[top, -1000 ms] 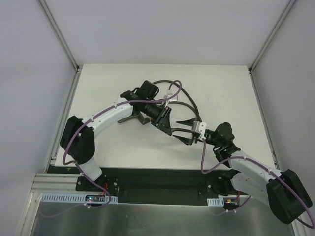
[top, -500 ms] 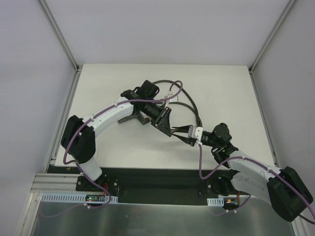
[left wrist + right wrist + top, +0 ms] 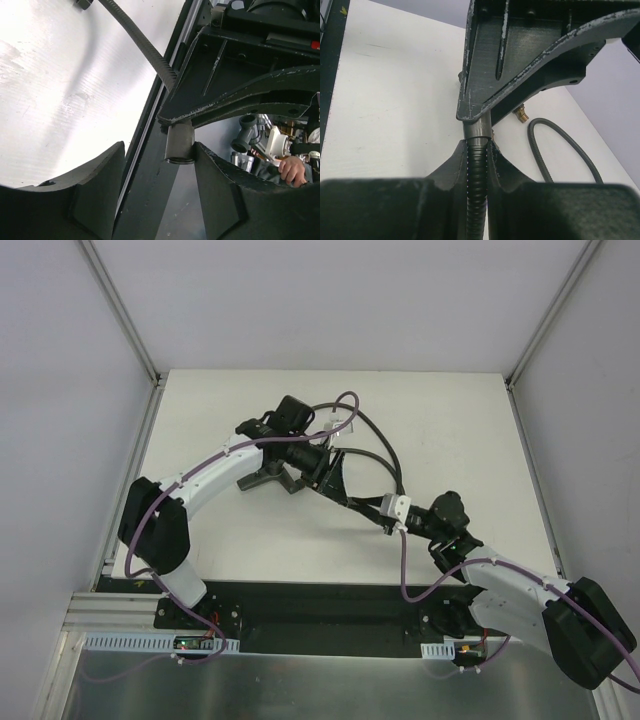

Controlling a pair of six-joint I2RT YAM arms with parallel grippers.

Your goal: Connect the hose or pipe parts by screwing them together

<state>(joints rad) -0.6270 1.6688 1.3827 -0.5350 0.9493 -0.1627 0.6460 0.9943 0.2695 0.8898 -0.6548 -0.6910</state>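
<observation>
Found a white table (image 3: pixel 470 430) under both arms. Noted the left arm (image 3: pixel 215 470) reaching in from 7 o'clock and the right arm (image 3: pixel 510 585) from 5 o'clock, meeting just toward 4 o'clock of table centre. Traced the hose (image 3: pixel 476 172) looping from that meeting point out toward 1 o'clock. Recorded the right gripper (image 3: pixel 476 145) clamped on the hose just behind its end connector (image 3: pixel 179 144). Recorded the left gripper (image 3: pixel 159 147) with jaws apart, connector between them, not gripped. Glimpsed a brass-tipped fitting (image 3: pixel 521 114) behind the left gripper, mostly hidden.
</observation>
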